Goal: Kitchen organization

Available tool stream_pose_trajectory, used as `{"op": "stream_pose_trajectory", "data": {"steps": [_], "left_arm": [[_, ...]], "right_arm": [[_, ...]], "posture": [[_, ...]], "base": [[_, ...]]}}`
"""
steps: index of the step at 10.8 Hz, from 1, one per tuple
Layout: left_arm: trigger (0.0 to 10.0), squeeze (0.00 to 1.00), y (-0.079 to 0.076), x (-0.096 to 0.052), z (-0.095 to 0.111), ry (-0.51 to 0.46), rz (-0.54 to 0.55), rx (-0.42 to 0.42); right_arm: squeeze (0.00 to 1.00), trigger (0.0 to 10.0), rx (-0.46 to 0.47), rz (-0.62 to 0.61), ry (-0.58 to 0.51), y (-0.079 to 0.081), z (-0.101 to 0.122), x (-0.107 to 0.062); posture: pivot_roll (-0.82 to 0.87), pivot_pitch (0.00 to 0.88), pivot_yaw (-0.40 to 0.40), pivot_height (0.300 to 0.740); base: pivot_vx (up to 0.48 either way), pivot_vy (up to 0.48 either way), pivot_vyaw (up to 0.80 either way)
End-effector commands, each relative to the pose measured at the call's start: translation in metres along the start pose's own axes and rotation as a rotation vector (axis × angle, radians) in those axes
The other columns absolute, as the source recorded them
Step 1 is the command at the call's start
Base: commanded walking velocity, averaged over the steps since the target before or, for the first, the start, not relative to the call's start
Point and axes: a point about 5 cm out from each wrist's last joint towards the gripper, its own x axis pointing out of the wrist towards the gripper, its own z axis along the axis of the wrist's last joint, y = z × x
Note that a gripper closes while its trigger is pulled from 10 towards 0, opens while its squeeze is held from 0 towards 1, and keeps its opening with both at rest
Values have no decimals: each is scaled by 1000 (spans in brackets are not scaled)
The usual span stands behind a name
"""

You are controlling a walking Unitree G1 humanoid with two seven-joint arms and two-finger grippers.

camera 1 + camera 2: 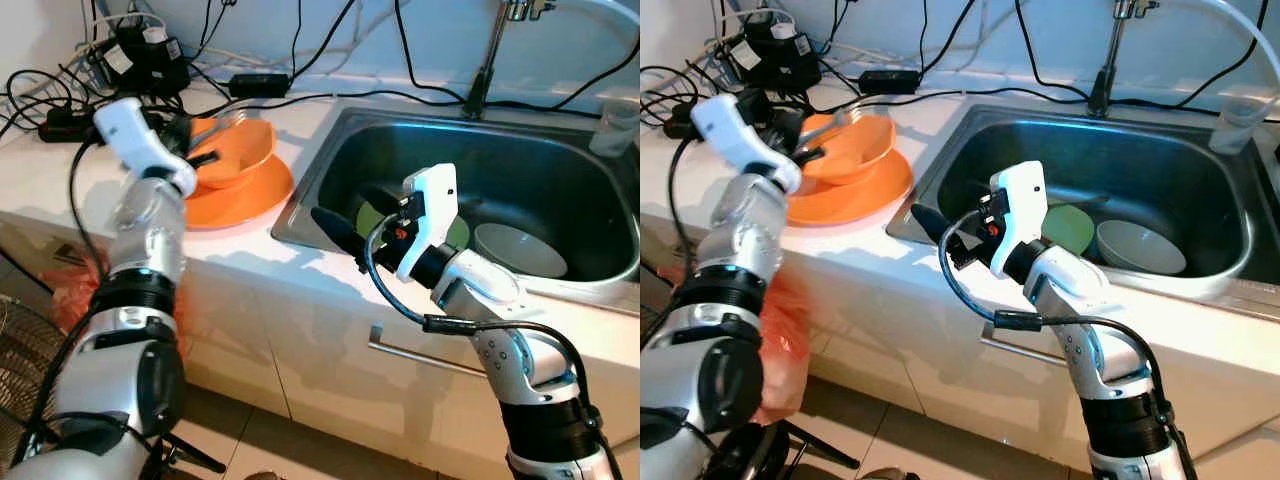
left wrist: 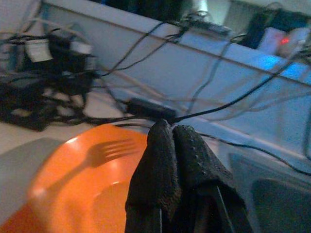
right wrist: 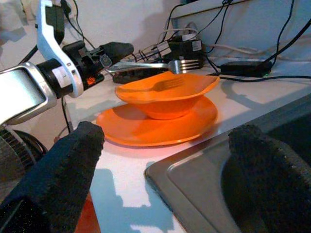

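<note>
fork [image 3: 155, 65] held level over the orange bowl [image 3: 167, 94], tines above the bowl's middle, handle clamped in the left gripper [image 3: 114, 54] with fingers closed on it. bowl sits on an orange plate [image 3: 155, 127] on the white counter [image 1: 250, 255], just left of the steel sink [image 1: 480, 190]. right gripper [image 3: 167, 160] at the sink's near-left corner, fingers spread wide, holding nothing. sink holds a pale bowl [image 1: 520, 250] and a green dish [image 1: 1068, 228]. cables and power bricks [image 1: 140, 55] along the back wall.
</note>
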Motion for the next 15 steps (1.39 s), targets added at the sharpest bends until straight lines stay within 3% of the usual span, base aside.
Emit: {"op": "stream_pose_trajectory", "data": {"steps": [1, 4, 7, 12, 14, 15], "left_arm": [[0, 0, -16, 2, 7, -25, -91, 12], [0, 0, -59, -6, -3, -29, -284, 4], [0, 0, -75, -17, -9, -38, -331, -17], [0, 0, -85, -27, -18, 6, -377, -38], [0, 0, -86, -29, -18, 13, -380, -44], [0, 0, -89, -29, -15, 19, -387, -90]], "right_arm": [[0, 10000, -11, -9, -4, 0, 1, 1], [0, 10000, -46, -151, -39, -19, 8, 2], [0, 10000, -61, -234, -49, -28, 9, -1], [0, 10000, -71, -263, -49, -33, 10, 0], [0, 10000, -71, -275, -59, -35, 11, -1], [0, 10000, -67, -285, -64, -36, 11, -1]], "posture": [[66, 0, 118, 740], [59, 0, 118, 740], [44, 0, 106, 740], [43, 0, 101, 740], [45, 0, 98, 740], [47, 0, 98, 740]], "base": [[0, 0, 0], [0, 0, 0], [0, 0, -142], [0, 0, -506], [0, 0, 0], [0, 0, 0]]}}
